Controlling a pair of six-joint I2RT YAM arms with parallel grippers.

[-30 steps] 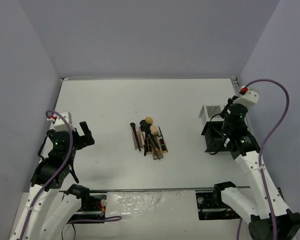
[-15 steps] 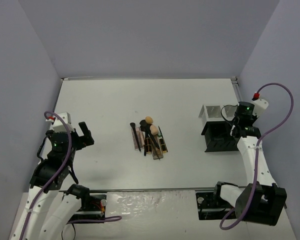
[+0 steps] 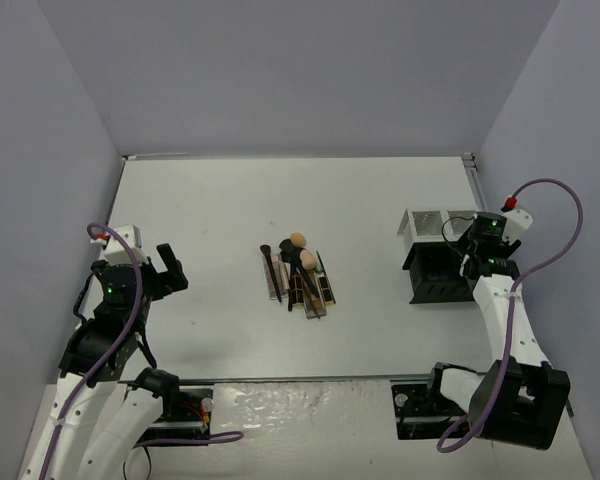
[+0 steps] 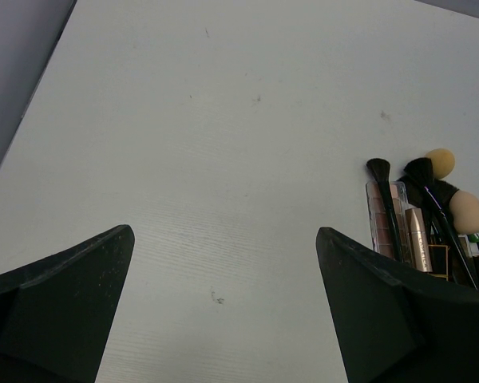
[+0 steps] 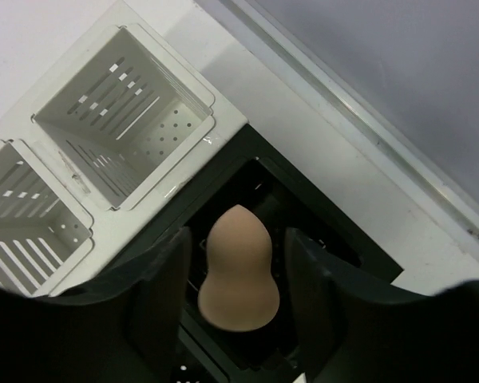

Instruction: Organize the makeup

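**Desk:** Where was the sponge?

**Photographer:** The tan sponge [image 5: 238, 275] hung pointed end up over a black compartment [image 5: 335, 231] of the organizer rack [image 5: 223, 128], which stood near the right edge of the bench [image 3: 230, 200]. The right gripper [image 5: 239, 239] flanked it. Its fingers [image 5: 164, 279] were parted to a narrow width, with a thin dark gap on each side, so it looked let go rather than gripped.

**Desk:** And the rest?

**Photographer:** The remaining makeup [image 3: 300, 275], brushes, palettes and two more sponges, lay heaped at the middle of the bench. The left gripper [image 4: 223, 231] waited near the left edge, fingers wide and empty.

**Desk:** What could have gone wrong?

**Photographer:** With so little clearance, the soft sponge might have clung to one pad and been lifted out when the arm withdrew. It might also have caught the compartment's rim and bounced onto the bench. It was light, and it would not have settled firmly.
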